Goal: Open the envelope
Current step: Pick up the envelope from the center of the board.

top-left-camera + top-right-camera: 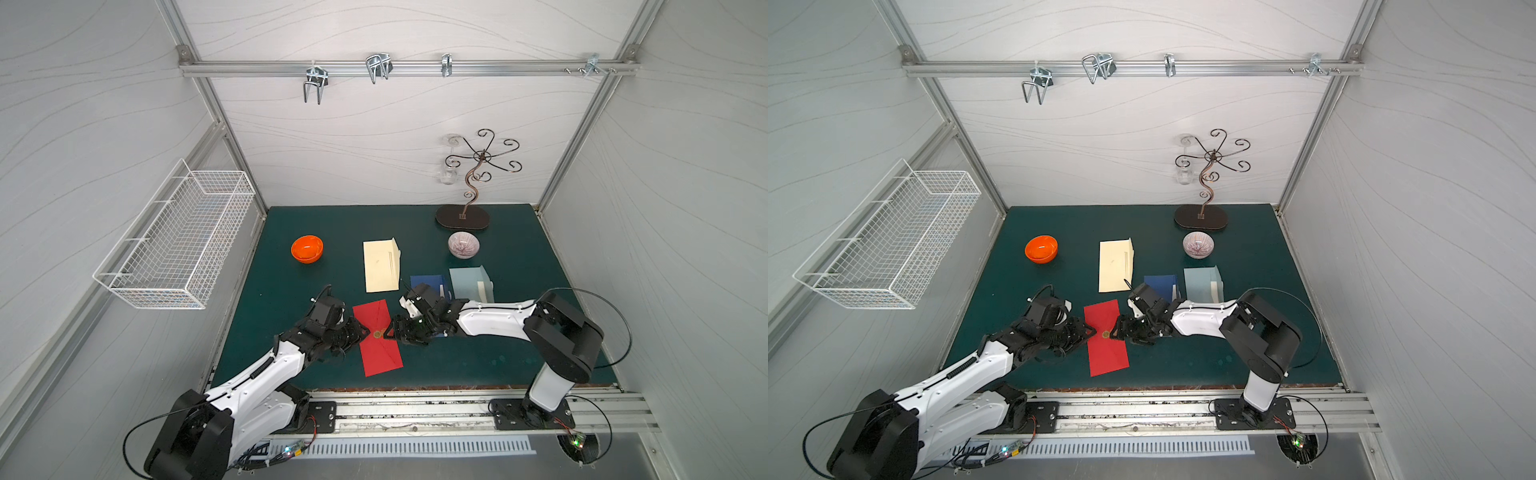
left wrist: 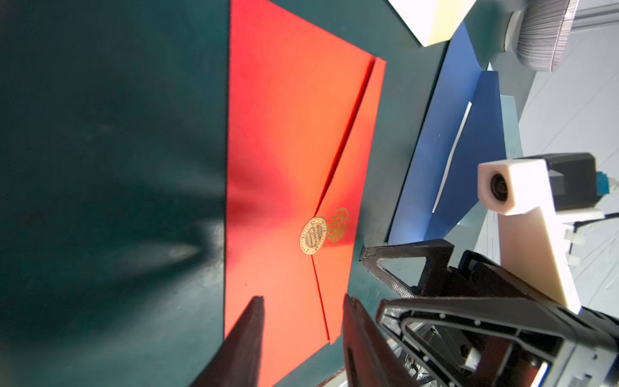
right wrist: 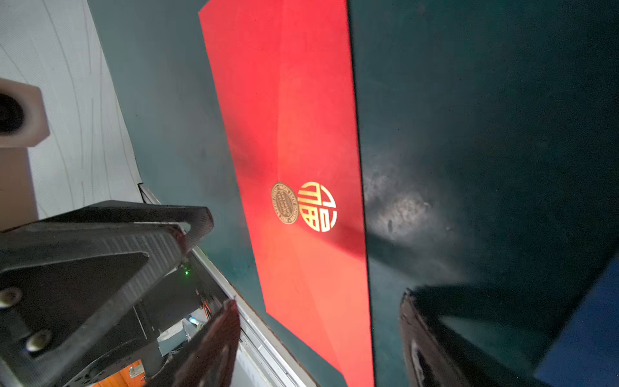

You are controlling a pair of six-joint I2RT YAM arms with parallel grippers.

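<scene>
A dark green tabletop (image 1: 478, 353) fills the floor of the white-walled cell, and a white wire basket (image 1: 174, 245) hangs on the wall beyond its left edge. A dark scrolled metal stand (image 1: 462, 217) rises near the far right corner, with a clear glass (image 1: 448, 174) hanging from one of its arms.

A cream paper envelope (image 1: 380, 266) lies in the middle of the tabletop. The red paper envelope (image 1: 382, 353) lies flat, face down, near the front edge, about midway between the left and right edges. Its pointed flap is folded down. A pale blue envelope (image 1: 467, 280) and a dark blue envelope (image 1: 426, 280) lie side by side to the right of the cream one, partly under the right arm.

The left gripper (image 1: 365, 330) sits at the red envelope's left long edge. Its jaws are parted, with bare red paper showing between them in the left wrist view. The right gripper (image 1: 390, 330) faces it at the right long edge with its jaws spread wide and nothing between them. Whether either gripper touches the paper cannot be told.

A glossy orange bowl (image 1: 306, 248) sits toward the far left, and a pale striped bowl (image 1: 463, 244) sits just in front of the stand. A round gold seal (image 1: 377, 333) covers the flap's point, between the two grippers, and a gold emblem (image 3: 317, 206) is printed just beside it.
</scene>
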